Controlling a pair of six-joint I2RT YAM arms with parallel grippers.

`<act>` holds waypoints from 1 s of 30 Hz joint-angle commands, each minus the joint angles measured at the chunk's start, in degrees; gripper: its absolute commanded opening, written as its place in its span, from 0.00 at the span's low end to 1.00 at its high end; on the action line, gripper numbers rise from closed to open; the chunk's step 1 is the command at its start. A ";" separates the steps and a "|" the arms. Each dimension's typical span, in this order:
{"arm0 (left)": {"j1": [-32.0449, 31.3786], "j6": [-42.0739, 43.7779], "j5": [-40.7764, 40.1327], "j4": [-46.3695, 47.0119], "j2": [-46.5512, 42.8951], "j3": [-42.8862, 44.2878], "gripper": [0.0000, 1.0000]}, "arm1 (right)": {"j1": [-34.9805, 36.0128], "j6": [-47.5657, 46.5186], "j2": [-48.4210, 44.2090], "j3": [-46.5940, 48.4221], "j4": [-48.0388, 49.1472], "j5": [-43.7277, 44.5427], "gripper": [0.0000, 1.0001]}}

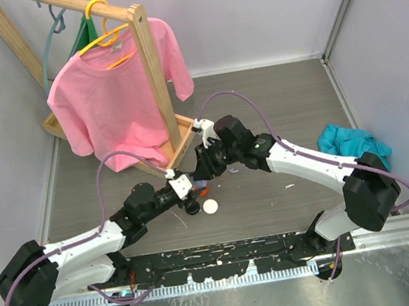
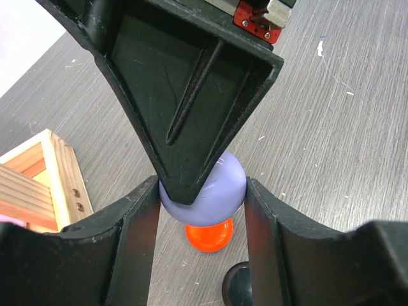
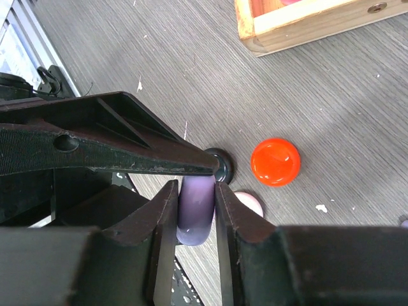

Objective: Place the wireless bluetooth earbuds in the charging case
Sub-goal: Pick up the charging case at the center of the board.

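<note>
Gripping one purple case (image 2: pixel 220 186): left end effector (image 2: pixel 201 199), right end effector (image 3: pixel 196 191); one orange case (image 3: pixel 275 161) lies on the table.

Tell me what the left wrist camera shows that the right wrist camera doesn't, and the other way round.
Only the left wrist view shows the lavender case face-on, as a round disc, plus a red connector on the other arm. Only the right wrist view shows a pale pink round piece and the metal rail at the table edge. Both show the lavender case held by the left gripper and right gripper, the orange-red round case, a black round piece and the wooden frame.
</note>
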 commanded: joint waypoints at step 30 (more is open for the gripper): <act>11.45 -24.39 28.59 19.10 0.50 -0.70 0.65 | -5.22 -26.54 -14.12 -4.40 1.27 -17.77 0.14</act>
